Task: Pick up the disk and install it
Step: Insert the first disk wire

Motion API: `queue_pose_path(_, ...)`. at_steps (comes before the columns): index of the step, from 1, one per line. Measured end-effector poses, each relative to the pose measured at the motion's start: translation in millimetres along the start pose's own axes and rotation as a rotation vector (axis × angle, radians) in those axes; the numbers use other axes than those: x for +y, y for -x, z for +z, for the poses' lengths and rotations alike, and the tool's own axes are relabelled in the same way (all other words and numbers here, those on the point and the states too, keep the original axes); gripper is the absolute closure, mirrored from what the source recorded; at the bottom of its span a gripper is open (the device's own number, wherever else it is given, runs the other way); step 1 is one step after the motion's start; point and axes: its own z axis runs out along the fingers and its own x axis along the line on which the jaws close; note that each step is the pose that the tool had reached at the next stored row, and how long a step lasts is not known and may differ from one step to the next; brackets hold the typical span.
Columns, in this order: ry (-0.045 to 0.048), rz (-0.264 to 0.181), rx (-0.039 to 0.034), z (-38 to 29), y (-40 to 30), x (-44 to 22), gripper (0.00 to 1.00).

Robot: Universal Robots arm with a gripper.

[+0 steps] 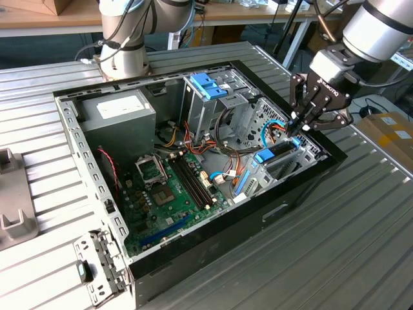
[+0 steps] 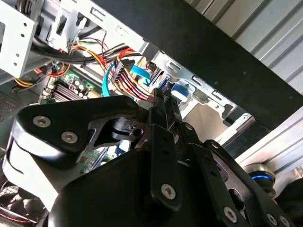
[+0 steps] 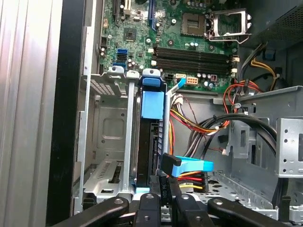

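The hand [image 1: 299, 124] hangs over the drive cage at the case's end nearest the exterior view's right, fingers drawn together at the tips around the top edge of the disk [image 3: 150, 142], as far as the first wrist view shows; whether they truly clamp it cannot be told. The disk stands on edge in its slot in the silver drive cage [image 3: 110, 137], light-blue rails seated between the cage walls, blue tab uppermost. Beside it, a blue flat data cable [image 3: 191, 166] and a red-yellow power harness [image 3: 199, 127] crowd the slot. Probable fault: a cable caught under the hand or pinched against the cage wall, caused by the tight clearance; a skewed rail could also jam. Lettering on the hand's body is not repeated here.
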Motion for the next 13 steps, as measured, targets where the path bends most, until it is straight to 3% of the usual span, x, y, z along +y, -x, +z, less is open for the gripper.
queue_pose_path(6,-0.0076,0.087,-0.0054,1.5,-0.1,0.0,0.82)
queue_pose_path(13,-0.0081,0.093,-0.0058,2.1,0.1,5.3,0.82)
